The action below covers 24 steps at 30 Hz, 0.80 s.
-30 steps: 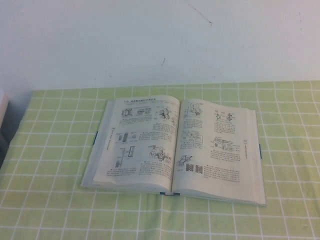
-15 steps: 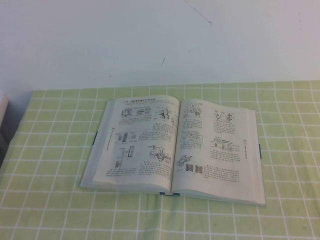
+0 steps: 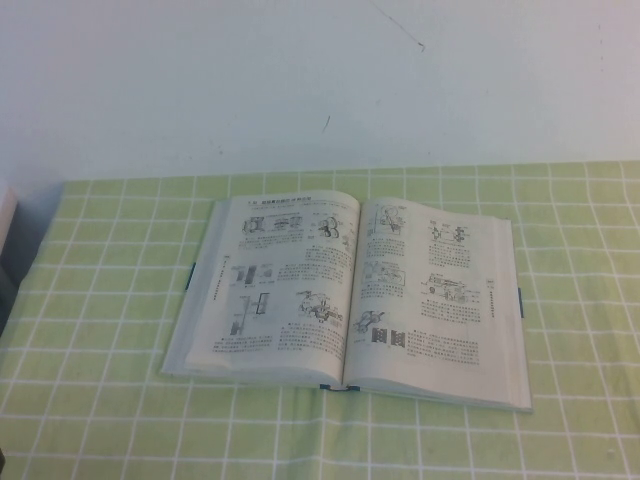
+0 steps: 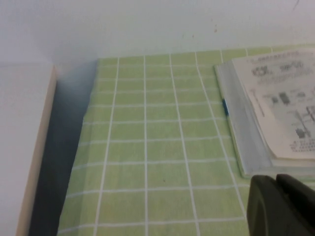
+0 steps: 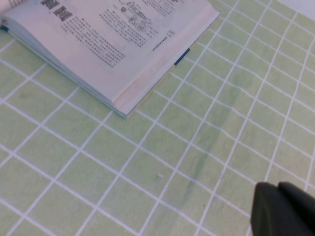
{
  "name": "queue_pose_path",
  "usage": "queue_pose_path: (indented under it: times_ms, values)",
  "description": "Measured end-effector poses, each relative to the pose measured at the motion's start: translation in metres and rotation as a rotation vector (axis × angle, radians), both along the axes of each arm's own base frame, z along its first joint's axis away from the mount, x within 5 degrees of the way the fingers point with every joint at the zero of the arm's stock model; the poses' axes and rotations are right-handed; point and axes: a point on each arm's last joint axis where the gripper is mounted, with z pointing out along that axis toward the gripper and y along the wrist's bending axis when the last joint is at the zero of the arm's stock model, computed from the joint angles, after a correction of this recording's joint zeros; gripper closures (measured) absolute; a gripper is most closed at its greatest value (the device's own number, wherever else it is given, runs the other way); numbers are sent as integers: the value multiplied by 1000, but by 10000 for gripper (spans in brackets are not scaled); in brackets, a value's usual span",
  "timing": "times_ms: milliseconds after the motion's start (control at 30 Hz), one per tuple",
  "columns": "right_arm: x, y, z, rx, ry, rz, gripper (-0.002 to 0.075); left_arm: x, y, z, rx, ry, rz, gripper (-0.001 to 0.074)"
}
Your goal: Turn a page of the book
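The book point(image 3: 350, 300) lies open and flat on the green checked cloth point(image 3: 100, 400), both leaves full of black text and line drawings, with teal cover edges showing. The page point(image 3: 435, 300) is its right leaf and lies flat. Only a dark sliver of my left arm shows in the high view, at the bottom left corner. In the left wrist view my left gripper point(image 4: 275, 178) hangs shut and empty over the cloth, just short of the book's point(image 4: 275, 113) left corner. In the right wrist view my right gripper point(image 5: 278, 186) is shut and empty above the cloth, well off the book's point(image 5: 108, 34) right corner.
A white wall rises behind the table. A pale board or box point(image 4: 24, 147) stands past the cloth's left edge, with a dark gap point(image 4: 64, 162) between them. Bare cloth lies all around the book.
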Motion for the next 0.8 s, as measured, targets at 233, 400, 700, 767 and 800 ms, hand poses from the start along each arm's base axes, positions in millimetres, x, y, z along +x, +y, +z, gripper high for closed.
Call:
queue_pose_path:
  times_ms: [233,400,700,767,800]
  values:
    - [0,0,0,0,0,0,728,0,0,-1,-1,-19,2,738]
    - [0,0,0,0,0,0,728,-1,0,-6,2,37,4,738]
    - [0,0,0,0,0,0,728,-2,0,-6,2,40,4,738]
    - [0,0,0,0,0,0,728,-2,0,-6,2,40,4,738]
    - [0,0,0,0,0,0,728,-2,0,-6,2,40,4,738]
